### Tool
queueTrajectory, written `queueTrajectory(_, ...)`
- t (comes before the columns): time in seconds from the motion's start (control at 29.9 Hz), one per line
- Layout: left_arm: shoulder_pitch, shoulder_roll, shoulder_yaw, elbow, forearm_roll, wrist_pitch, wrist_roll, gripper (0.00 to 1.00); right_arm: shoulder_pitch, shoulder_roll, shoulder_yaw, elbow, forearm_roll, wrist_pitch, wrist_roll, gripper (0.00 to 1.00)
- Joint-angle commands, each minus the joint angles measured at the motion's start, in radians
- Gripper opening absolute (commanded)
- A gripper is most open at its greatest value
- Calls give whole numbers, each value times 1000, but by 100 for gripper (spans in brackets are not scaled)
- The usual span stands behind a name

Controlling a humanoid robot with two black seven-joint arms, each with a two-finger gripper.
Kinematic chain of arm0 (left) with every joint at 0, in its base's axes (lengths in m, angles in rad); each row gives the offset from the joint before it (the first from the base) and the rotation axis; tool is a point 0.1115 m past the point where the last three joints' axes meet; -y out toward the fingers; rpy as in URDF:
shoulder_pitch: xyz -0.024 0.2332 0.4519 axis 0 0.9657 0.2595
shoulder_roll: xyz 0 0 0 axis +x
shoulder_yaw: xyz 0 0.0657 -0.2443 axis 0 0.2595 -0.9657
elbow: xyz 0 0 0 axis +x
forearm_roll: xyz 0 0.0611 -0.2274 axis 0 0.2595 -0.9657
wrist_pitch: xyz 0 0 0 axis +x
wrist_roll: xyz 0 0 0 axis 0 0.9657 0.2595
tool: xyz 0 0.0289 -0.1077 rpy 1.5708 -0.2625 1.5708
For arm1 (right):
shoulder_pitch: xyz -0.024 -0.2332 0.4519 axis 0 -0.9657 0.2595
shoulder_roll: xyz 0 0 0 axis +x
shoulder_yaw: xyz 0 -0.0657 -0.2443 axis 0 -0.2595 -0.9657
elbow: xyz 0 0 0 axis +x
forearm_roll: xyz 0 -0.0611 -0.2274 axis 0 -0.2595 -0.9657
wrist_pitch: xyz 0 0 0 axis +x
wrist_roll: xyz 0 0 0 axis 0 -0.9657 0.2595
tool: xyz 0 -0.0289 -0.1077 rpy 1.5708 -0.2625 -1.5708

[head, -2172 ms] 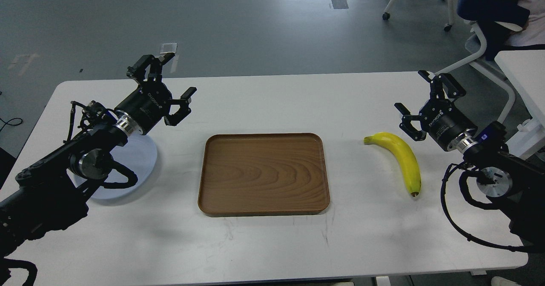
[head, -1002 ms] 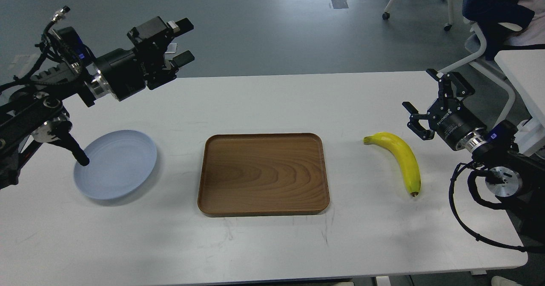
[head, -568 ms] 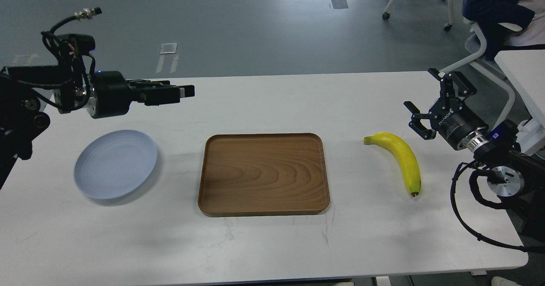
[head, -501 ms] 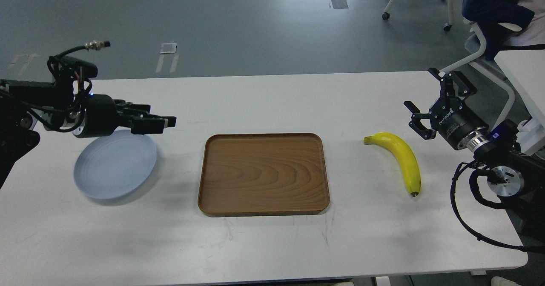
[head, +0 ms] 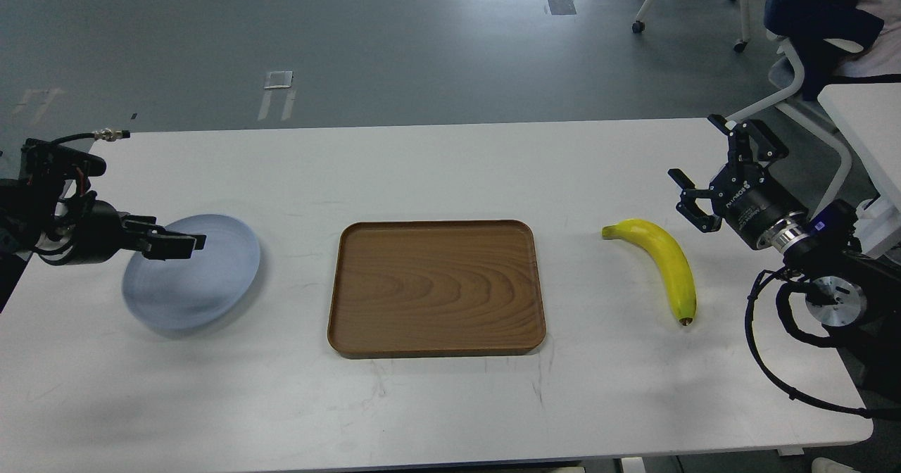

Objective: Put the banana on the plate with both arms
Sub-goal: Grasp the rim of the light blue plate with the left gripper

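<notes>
The yellow banana (head: pixel 665 262) lies on the white table, right of the wooden tray, with its dark tip toward me. The pale blue-grey plate (head: pixel 200 283) lies at the table's left and looks slightly blurred. My left gripper (head: pixel 184 243) comes in low from the left, its fingers lying flat over the plate's upper left part. The fingers are seen side-on, so I cannot tell them apart. My right gripper (head: pixel 704 160) is open and empty, held above the table just right of the banana's stem end and not touching it.
A rectangular brown wooden tray (head: pixel 436 346) sits between plate and banana. The white table (head: pixel 436 170) ends close behind the right arm. A second table and chairs with a seated person (head: pixel 823 15) stand at the far right.
</notes>
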Motion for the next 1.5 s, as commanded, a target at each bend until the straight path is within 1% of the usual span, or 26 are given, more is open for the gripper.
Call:
queueTrajectory(0.0, 6, -4, 30, 58, -20, 4, 0, 97, 1, 2, 4, 0, 0, 0, 0, 100)
queueTrajectory(0.07, 7, -18, 57, 78, -37, 23, 0, 97, 1, 2, 7, 0, 0, 0, 0, 100)
queueTrajectory(0.13, 21, -36, 91, 131, -58, 63, 0, 97, 1, -1, 7, 0, 0, 0, 0, 100)
queueTrajectory(0.2, 29, -41, 102, 152, -70, 76, 0, 97, 0, -1, 7, 0, 0, 0, 0, 100)
queueTrajectory(0.3, 41, -62, 108, 181, -113, 83, 0, 97, 0, -1, 7, 0, 0, 0, 0, 100)
queueTrajectory(0.53, 60, -119, 110, 291, -165, 87, 0, 96, 0, -1, 7, 0, 0, 0, 0, 100)
queueTrajectory(0.7, 83, -130, 110, 330, -207, 119, 0, 95, -9, -1, 5, 0, 0, 0, 0, 100)
queueTrajectory(0.84, 86, -131, 111, 337, -210, 123, 0, 93, -12, -1, 5, 0, 0, 0, 0, 100)
queueTrajectory(0.94, 95, -131, 110, 337, -213, 123, 0, 84, -12, 2, 5, 0, 0, 0, 0, 100)
queueTrajectory(0.97, 95, -131, 110, 337, -213, 123, 0, 79, -12, 2, 5, 0, 0, 0, 0, 100)
queueTrajectory(1.34, 113, -136, 110, 334, -216, 123, 0, 78, -16, -1, 5, 0, 0, 0, 0, 100)
queueTrajectory(1.44, 113, -134, 110, 334, -231, 123, 0, 64, -16, -1, 7, 0, 0, 0, 0, 100)
queueTrajectory(1.47, 113, -136, 110, 334, -239, 123, 0, 54, -16, -1, 5, 0, 0, 0, 0, 100)
